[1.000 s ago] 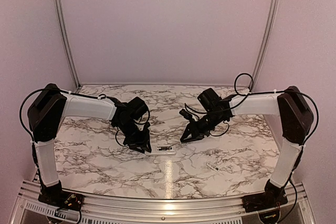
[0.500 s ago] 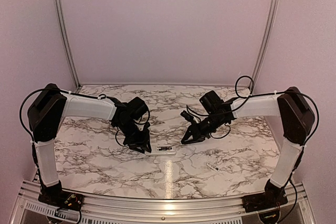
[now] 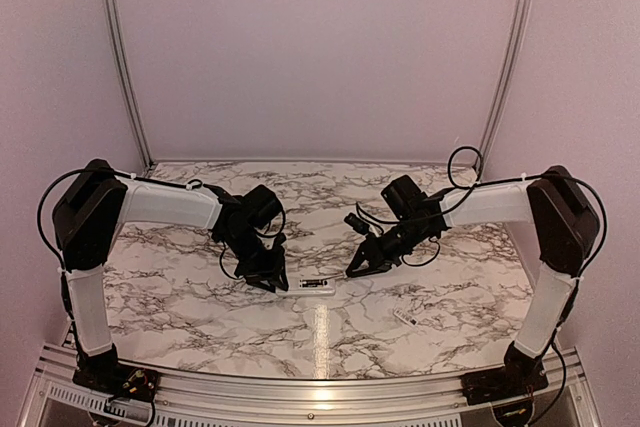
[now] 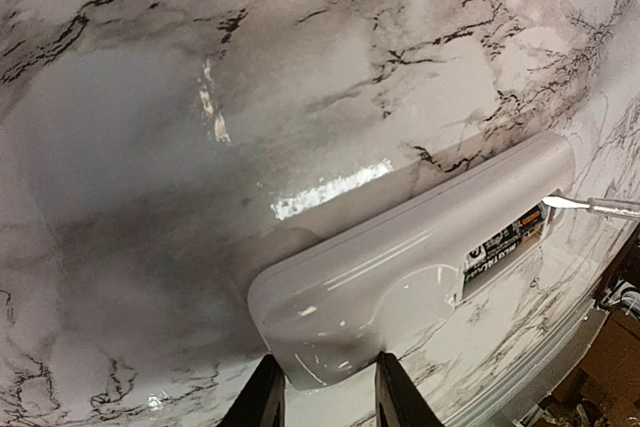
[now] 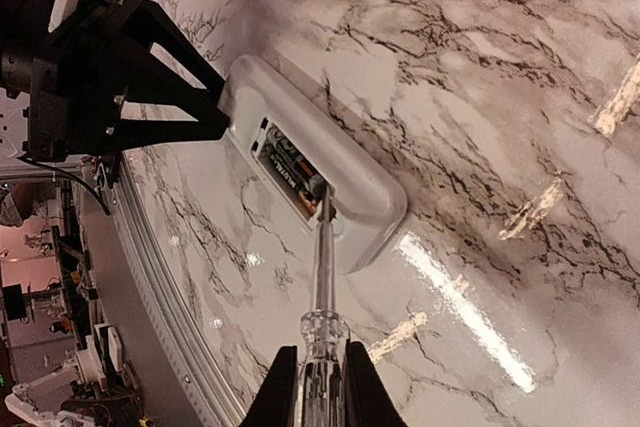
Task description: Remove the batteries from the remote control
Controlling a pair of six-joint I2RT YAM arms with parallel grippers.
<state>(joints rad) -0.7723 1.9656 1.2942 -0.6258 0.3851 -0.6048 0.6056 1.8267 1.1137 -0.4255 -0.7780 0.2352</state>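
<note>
Left gripper point(image 4: 325, 387) clamping remote control point(image 5: 320, 162), right gripper point(image 5: 310, 392) clenching screwdriver point(image 5: 322, 267) — tip slip could flick batteries point(image 5: 290, 169) over the near edge.

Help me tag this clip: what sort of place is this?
Likely a robot test cell, not a home: marble-patterned table, plain walls, aluminium rails, left arm and right arm bolted on.

One remote control point(image 3: 318, 285) lies on the one desk point(image 3: 200, 297). Dark batteries point(image 5: 290, 169) show in its recess, but how many cannot be told. One screwdriver point(image 5: 322, 247) reaches into that recess. One white chip point(image 3: 405, 317) lies apart from the remote. Two claws flank it: left claw point(image 3: 278, 283) and right claw point(image 3: 355, 269).
</note>
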